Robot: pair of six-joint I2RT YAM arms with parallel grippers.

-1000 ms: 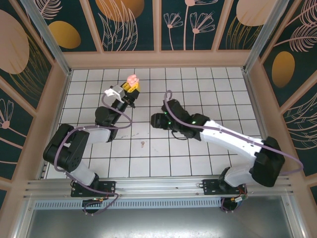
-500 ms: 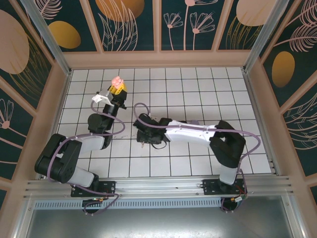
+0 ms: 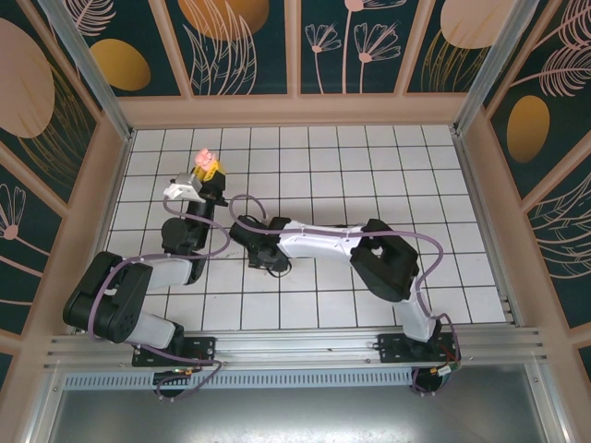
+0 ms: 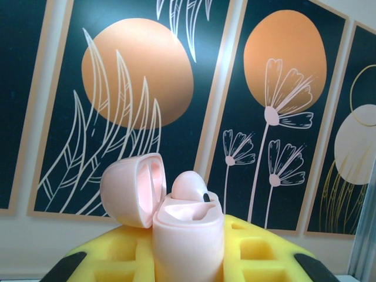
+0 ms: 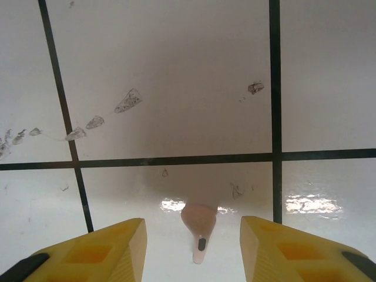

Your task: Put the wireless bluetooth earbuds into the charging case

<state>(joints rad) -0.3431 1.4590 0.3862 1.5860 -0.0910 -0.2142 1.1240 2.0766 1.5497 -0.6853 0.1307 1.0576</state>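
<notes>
While the right gripper (image 5: 191, 230) stands spread to either side of a tiny pink stemmed earbud (image 5: 198, 220) lying on the white tiled table (image 5: 176, 88), farther back the left gripper (image 3: 207, 169) pinches a rounded pink plastic charging case (image 4: 188, 241), lid open, second pink bud (image 4: 191, 188) seated inside

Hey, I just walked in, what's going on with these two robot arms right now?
The left gripper holds an open pink charging case up above the tiled table, with what looks like one pink earbud already seated inside. The right gripper is down over a second pink earbud lying on a tile. Its fingers are apart on either side, not touching it.
</notes>
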